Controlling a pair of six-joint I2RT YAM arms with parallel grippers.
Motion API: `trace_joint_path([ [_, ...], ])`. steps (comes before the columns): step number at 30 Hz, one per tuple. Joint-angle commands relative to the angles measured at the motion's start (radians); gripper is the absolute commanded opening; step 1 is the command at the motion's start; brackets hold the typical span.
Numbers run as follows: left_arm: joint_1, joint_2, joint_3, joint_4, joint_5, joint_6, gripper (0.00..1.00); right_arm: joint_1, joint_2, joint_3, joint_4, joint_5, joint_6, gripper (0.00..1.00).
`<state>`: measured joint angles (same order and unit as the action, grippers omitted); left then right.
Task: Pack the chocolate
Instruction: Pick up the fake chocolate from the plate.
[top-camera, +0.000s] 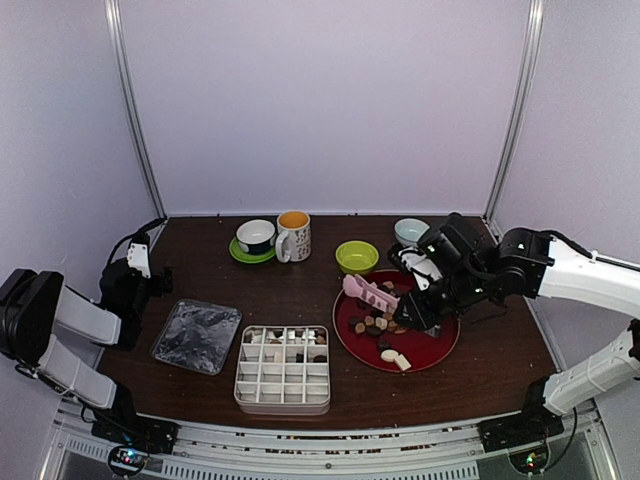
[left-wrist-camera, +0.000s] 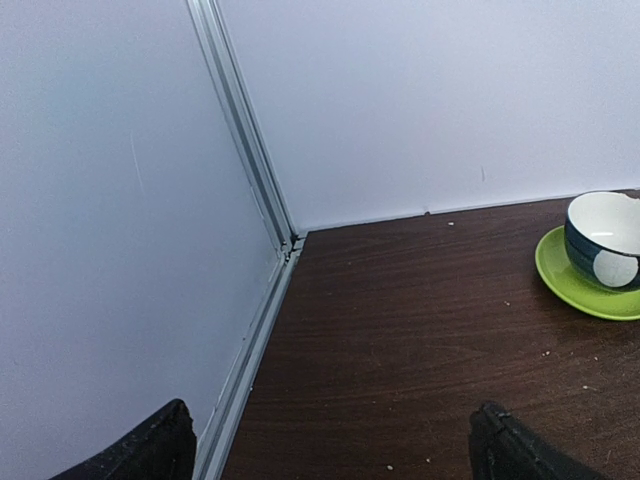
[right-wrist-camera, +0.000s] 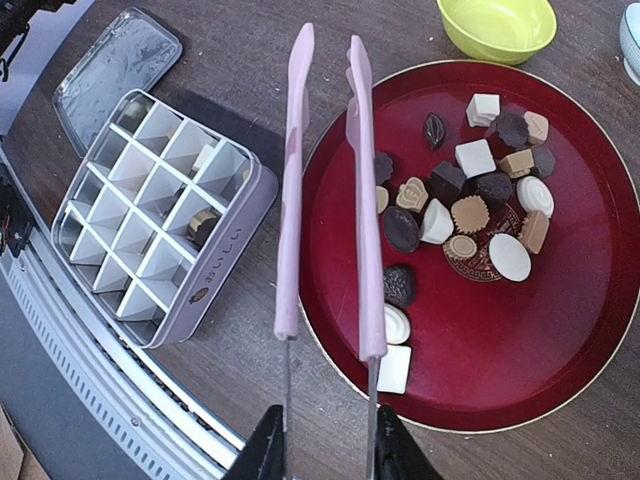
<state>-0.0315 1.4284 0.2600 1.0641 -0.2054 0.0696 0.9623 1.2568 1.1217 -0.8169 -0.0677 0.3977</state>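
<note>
Above the plate (right-wrist-camera: 560, 360), right hand (right-wrist-camera: 325, 452) clamps tongs (right-wrist-camera: 362, 200).

Brown, tan, white chocolate (right-wrist-camera: 468, 213) scattered on red plate (right-wrist-camera: 520, 350)

R pincer (top-camera: 408, 312) grips pink tongs (top-camera: 368, 293) near chocolate (top-camera: 378, 324).

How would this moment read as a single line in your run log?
left hand: open, empty | right hand: gripping pink tongs, tips empty | chocolate: mostly on red plate, few in divided box
</note>
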Motion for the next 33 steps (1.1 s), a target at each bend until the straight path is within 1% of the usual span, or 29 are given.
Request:
trace_joint_path([
  [1, 0.009, 0.0, 0.016, 0.027, -0.005, -0.001, 0.98, -0.011, -0.028, -0.019, 0.022, 0.004, 0.008, 0.28],
  [9, 0.009, -0.001, 0.016, 0.028, -0.004, -0.001, 0.98, -0.028, -0.045, -0.031, -0.002, 0.005, 0.007, 0.27],
  [19, 0.009, 0.0, 0.016, 0.027, -0.005, -0.001, 0.98, -0.104, -0.125, -0.124, -0.093, 0.011, 0.027, 0.27],
  [24, 0.009, 0.0, 0.016, 0.028, -0.005, -0.001, 0.98, -0.128, -0.15, -0.206, -0.151, 0.004, 0.058, 0.26],
  [28, 0.009, 0.0, 0.016, 0.027, -0.004, -0.001, 0.98, -0.132, -0.167, -0.247, -0.145, -0.01, 0.077, 0.26],
  [33, 0.009, -0.001, 0.017, 0.028, -0.005, -0.001, 0.98, -0.134, -0.162, -0.258, -0.139, -0.012, 0.091, 0.26],
])
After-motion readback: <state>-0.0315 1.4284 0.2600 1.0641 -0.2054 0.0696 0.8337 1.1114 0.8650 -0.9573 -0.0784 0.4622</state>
